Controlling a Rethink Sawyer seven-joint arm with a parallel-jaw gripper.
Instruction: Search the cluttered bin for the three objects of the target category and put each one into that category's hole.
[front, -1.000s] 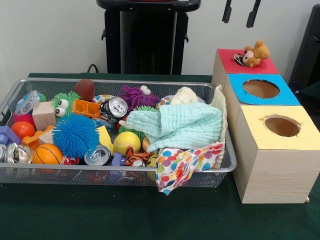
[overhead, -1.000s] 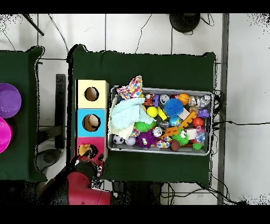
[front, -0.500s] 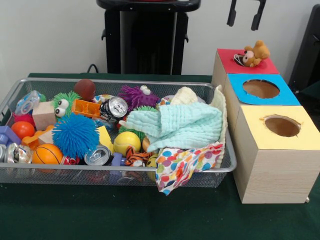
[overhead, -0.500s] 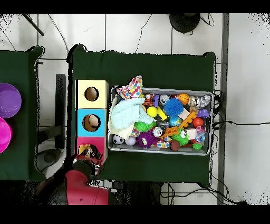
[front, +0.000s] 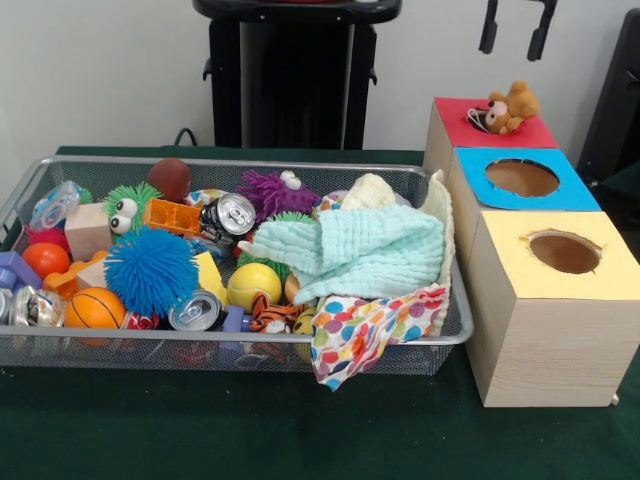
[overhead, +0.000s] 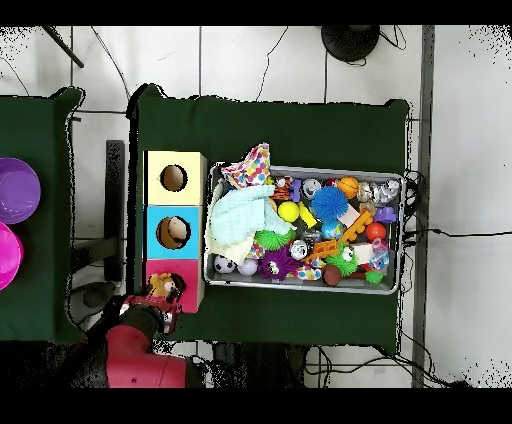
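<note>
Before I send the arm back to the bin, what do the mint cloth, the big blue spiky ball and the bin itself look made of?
Mint cloth: soft woven cotton, matte, crinkled in a grid. Blue spiky ball: probably soft rubber, its many thin strands bristling outward. Bin: silver wire mesh, likely metal, with a smooth shiny rim.

Gripper (front: 516, 28): only two dark fingertips hang from the top edge of the front view, the body cut off above; they grip nothing. Wire bin (front: 60, 165): its left end is cut by the picture's edge, clipping a purple block (front: 12, 268) and a crushed can (front: 28, 306). Mint cloth (front: 355, 250) and dotted cloth (front: 365, 330) at the bin's right end hide whatever lies beneath. Teddy bear (front: 505, 108) covers the red box's (front: 450, 118) hole. In the overhead view many of the bin's small toys can be told apart.
</note>
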